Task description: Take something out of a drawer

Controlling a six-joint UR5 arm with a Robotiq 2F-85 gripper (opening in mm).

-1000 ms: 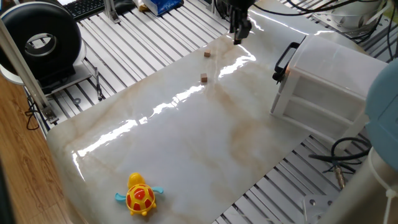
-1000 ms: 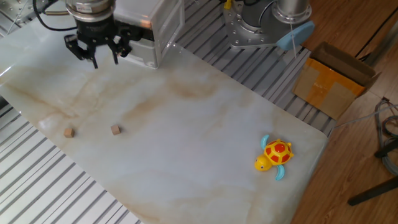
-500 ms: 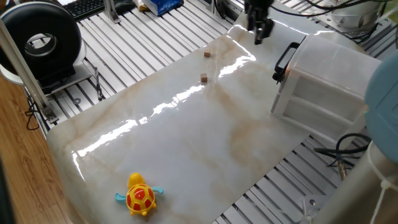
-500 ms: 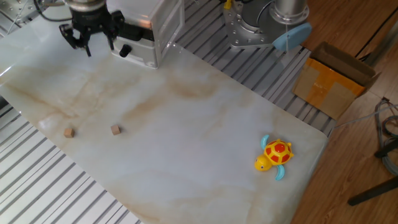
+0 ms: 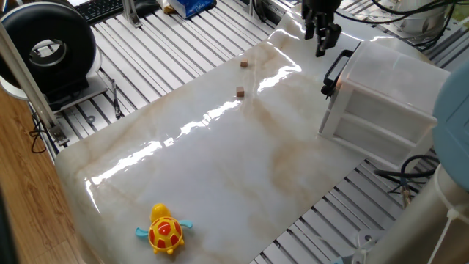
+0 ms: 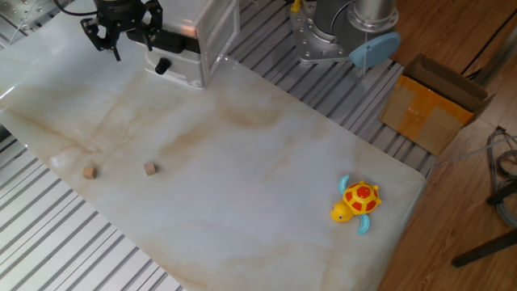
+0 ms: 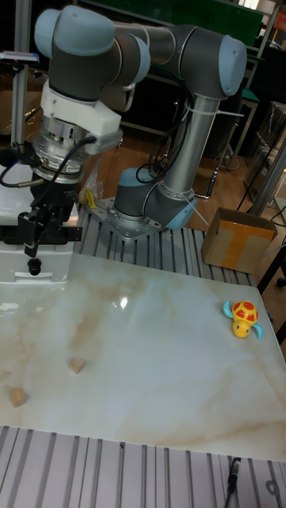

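The white translucent drawer unit [image 5: 388,95] stands at the table's far corner. Its top drawer [image 5: 370,70] looks pushed in, and a black handle [image 5: 335,70] sticks out of its front. My gripper [image 5: 322,40] hangs open just above and in front of that handle, holding nothing. The other fixed view has the gripper [image 6: 128,42] right at the unit's front [image 6: 190,44]. In the tall fixed view the gripper [image 7: 38,238] points down in front of the drawer face [image 7: 32,258]. The something is hidden from every view.
Two tiny brown cubes [image 5: 243,64] [image 5: 239,92] lie on the marble tabletop [image 5: 220,161] left of the unit. A yellow and red toy turtle [image 5: 165,231] sits near the front edge. A cardboard box [image 6: 432,105] stands beside the table.
My gripper has moved a short way at the front of the drawer unit, by the handle. Its fingers stay open. Nothing else moved.
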